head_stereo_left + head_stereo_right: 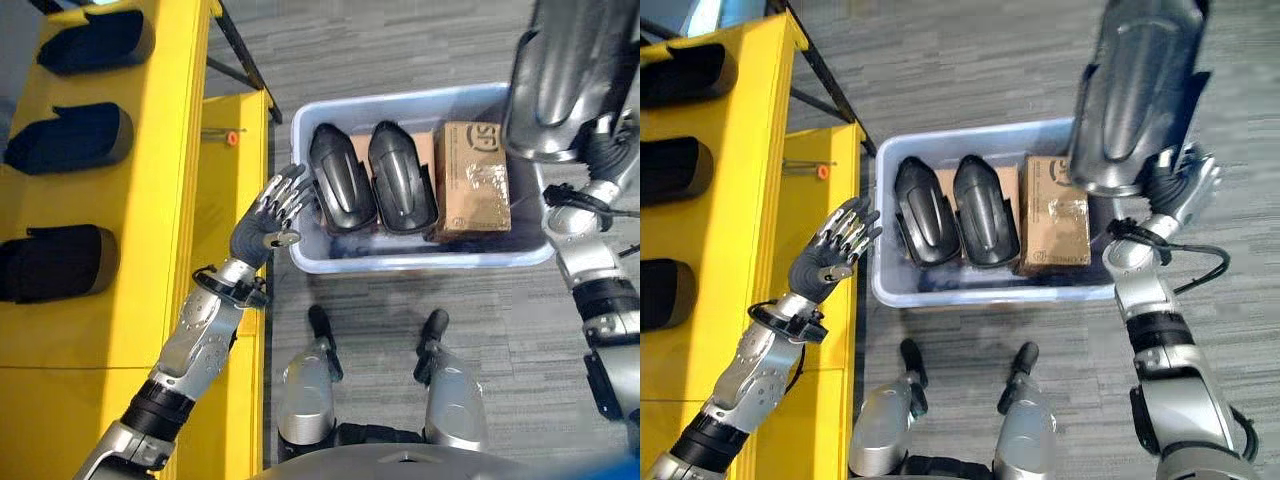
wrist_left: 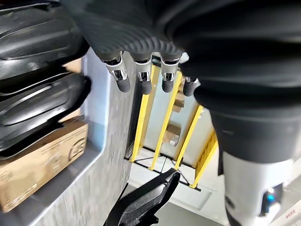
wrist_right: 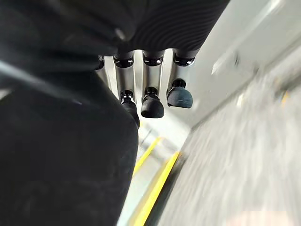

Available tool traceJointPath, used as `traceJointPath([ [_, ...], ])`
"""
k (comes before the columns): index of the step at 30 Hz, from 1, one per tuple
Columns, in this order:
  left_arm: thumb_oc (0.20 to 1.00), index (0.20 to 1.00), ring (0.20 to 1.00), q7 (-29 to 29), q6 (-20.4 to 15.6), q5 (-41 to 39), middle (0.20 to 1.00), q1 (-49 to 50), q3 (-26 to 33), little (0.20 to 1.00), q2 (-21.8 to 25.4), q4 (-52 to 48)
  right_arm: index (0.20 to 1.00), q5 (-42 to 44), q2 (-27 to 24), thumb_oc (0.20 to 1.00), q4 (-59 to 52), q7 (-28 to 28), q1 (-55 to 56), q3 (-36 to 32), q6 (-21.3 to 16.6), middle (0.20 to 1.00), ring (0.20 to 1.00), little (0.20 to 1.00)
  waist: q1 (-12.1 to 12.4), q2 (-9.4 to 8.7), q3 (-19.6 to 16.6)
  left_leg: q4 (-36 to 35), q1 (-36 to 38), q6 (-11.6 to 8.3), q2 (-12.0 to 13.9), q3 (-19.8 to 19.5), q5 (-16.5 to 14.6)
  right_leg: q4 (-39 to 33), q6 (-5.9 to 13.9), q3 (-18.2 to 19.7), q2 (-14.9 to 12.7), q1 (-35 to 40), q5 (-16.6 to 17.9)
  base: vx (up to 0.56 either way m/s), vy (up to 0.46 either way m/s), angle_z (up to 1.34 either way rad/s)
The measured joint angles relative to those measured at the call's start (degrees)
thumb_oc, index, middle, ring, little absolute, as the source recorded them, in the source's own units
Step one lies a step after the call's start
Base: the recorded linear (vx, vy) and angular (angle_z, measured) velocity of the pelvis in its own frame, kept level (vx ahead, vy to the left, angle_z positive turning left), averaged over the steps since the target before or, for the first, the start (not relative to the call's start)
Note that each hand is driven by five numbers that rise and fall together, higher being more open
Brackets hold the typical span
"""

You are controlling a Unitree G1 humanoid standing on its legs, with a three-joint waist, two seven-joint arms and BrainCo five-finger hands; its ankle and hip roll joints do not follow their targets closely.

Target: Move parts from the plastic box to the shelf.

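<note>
A pale blue plastic box (image 1: pixel 420 262) stands on the floor, holding two black moulded parts (image 1: pixel 342 180) (image 1: pixel 402 178) side by side and a brown cardboard box (image 1: pixel 472 178). My right hand (image 1: pixel 1185 185) is shut on a third, dark grey part (image 1: pixel 1135 90), held upright well above the box's right end. In the right wrist view its fingers (image 3: pixel 150 106) curl against that part (image 3: pixel 61 155). My left hand (image 1: pixel 262 225) hovers open by the box's left wall, fingers (image 2: pixel 141 77) straight and holding nothing. The yellow shelf (image 1: pixel 170 150) stands to the left.
Three black parts (image 1: pixel 95 40) (image 1: pixel 85 135) (image 1: pixel 55 262) lie in a row on the shelf's upper level. A small orange-tipped pin (image 1: pixel 231 138) rests on its lower level. A black metal frame leg (image 1: pixel 235 50) slants behind the shelf. Grey carpet surrounds the box.
</note>
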Motion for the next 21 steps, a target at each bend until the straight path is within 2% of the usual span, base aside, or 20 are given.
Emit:
traceJointPath([
  [2,1.000,1.000,1.000,0.1,0.1,1.1,1.000,2.1,2.0,1.000,-1.4,0.4,0.200,3.5,2.2,0.200,-4.3,5.6,3.9,0.5,-0.3,0.200,0.200,0.200,-0.1,-0.01,-1.2,-0.8,3.1,0.14,-0.4,-0.1,-0.3,-0.4,0.37,0.2,-0.1,2.6,-0.2,0.08,0.120,-0.05],
  [4,1.000,1.000,1.000,0.2,0.0,1.1,1.000,5.4,2.6,1.000,-2.9,0.5,0.200,7.0,4.4,0.200,-8.4,12.0,11.0,2.2,-1.3,0.200,0.200,0.200,-0.1,-0.36,-5.6,-1.0,3.8,-0.26,-0.6,-0.1,-1.1,-1.3,0.78,0.1,-0.1,3.7,-0.6,0.10,0.121,-0.01],
  [6,1.000,1.000,1.000,0.9,-0.1,1.0,1.000,8.3,3.8,1.000,-5.1,0.5,0.200,8.9,6.4,0.200,-15.4,17.0,18.7,2.5,-1.6,0.200,0.200,0.200,-0.1,-0.85,-7.2,-1.1,5.3,-0.28,-0.6,-0.3,-1.5,-1.9,1.09,-0.3,0.0,5.7,-0.8,0.08,0.120,0.08],
  [8,1.000,1.000,1.000,0.9,-0.3,1.5,1.000,11.7,4.7,1.000,-7.4,0.6,0.200,10.2,9.4,0.200,-20.7,22.2,26.8,5.3,-2.5,0.200,0.200,0.200,-0.4,-1.83,-9.7,-1.8,6.8,-0.53,-0.7,-1.1,-1.8,-2.4,1.62,-1.3,0.0,7.9,-1.4,0.04,0.118,0.21],
  [9,1.000,1.000,1.000,0.9,-0.4,3.8,1.000,12.3,4.7,1.000,-7.5,0.6,0.200,11.4,10.8,0.200,-20.9,25.3,28.5,7.8,-2.7,0.200,0.200,0.200,-0.2,-2.91,-11.5,-2.0,6.8,-0.51,-0.7,-1.6,-1.9,-2.9,1.67,-1.7,0.1,8.4,-1.5,-0.02,0.209,0.17],
  [13,1.000,1.000,1.000,1.9,-2.7,7.8,1.000,12.2,4.9,1.000,-7.3,0.6,0.200,12.6,11.1,0.200,-25.5,32.8,30.0,11.9,-2.4,0.200,0.200,0.200,1.3,-4.85,-15.9,-3.9,6.7,-0.20,-2.0,-2.4,-1.6,-5.3,2.76,-2.8,-1.1,9.8,-0.4,-0.06,0.297,0.21],
  [16,1.000,1.000,1.000,4.0,-2.4,10.2,1.000,11.8,5.5,1.000,-7.0,0.6,0.200,14.0,11.6,0.200,-25.8,34.0,30.2,12.3,-2.4,0.200,0.200,0.200,1.9,-5.20,-17.8,-5.5,6.7,0.56,-4.0,-4.4,-1.0,-6.4,3.78,-4.5,-2.4,11.4,0.1,-0.04,0.268,0.38],
  [19,1.000,1.000,1.000,6.1,-1.2,11.1,1.000,12.2,6.1,1.000,-6.5,0.6,0.200,13.2,12.7,0.200,-26.6,34.8,30.2,12.6,-2.4,0.200,0.200,0.200,3.4,-5.30,-18.0,-6.4,6.6,1.20,-5.5,-5.0,-0.5,-7.0,4.39,-5.0,-3.2,11.7,0.5,-0.05,0.250,0.17],
  [21,1.000,1.000,1.000,6.1,-0.6,11.1,1.000,12.3,6.4,1.000,-6.5,0.6,0.200,12.7,12.9,0.200,-28.8,34.8,30.2,13.5,-2.4,0.200,0.200,0.200,3.6,-5.34,-18.0,-6.6,6.5,1.41,-6.3,-5.9,-0.4,-7.2,4.70,-5.9,-3.7,12.2,0.5,-0.04,0.193,0.24],
])
